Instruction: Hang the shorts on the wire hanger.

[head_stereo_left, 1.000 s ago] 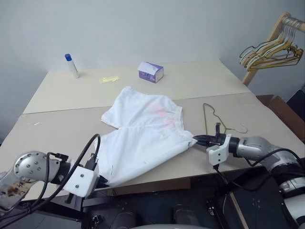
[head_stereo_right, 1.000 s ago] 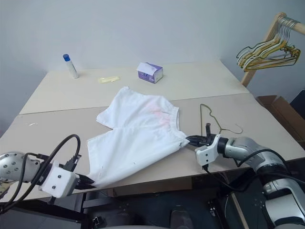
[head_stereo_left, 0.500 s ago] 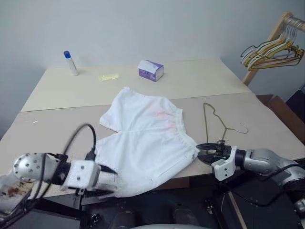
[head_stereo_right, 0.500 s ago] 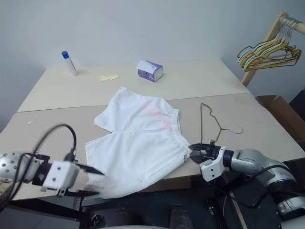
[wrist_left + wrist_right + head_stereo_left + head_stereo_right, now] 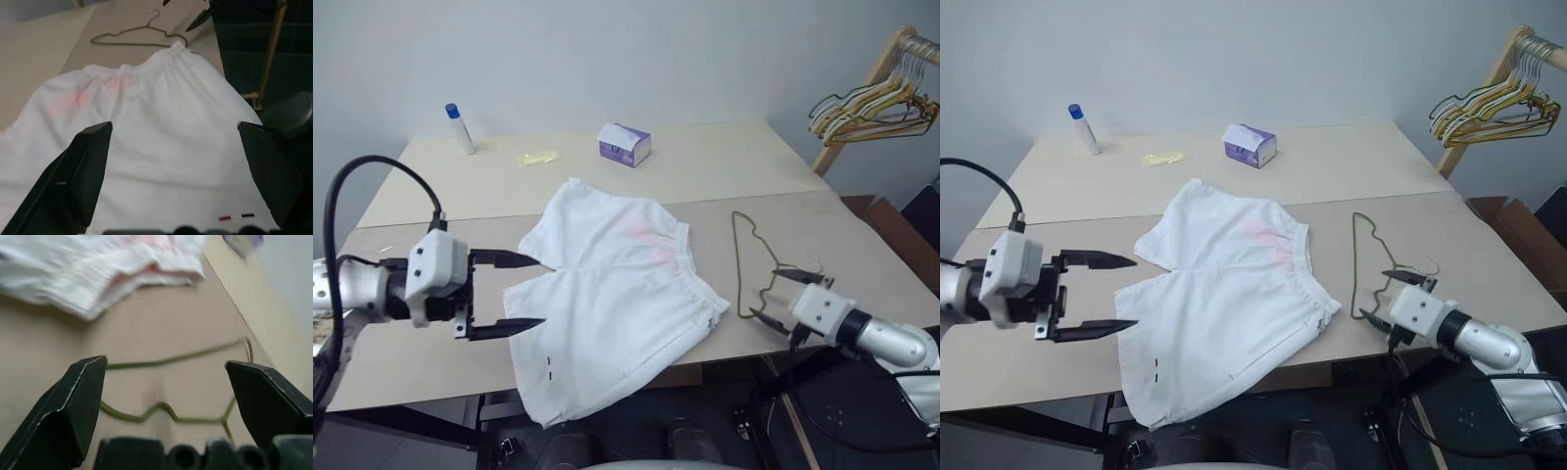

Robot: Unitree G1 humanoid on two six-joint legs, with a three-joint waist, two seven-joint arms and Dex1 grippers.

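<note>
Shorts (image 5: 612,294) flat between released left gripper (image 5: 529,291) and released right gripper (image 5: 773,297).

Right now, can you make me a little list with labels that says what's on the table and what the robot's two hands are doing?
shorts: white soft cloth shorts lying flat, one leg hanging over the near edge of the beige table
hanger: thin grey-brown wire hanger flat on the table, to the right of the shorts, apart from them
left gripper: open, empty, by the shorts' left side
right gripper: open, empty, by the hanger
far side: purple box, blue-capped tube
task: shorts not yet hung
</note>
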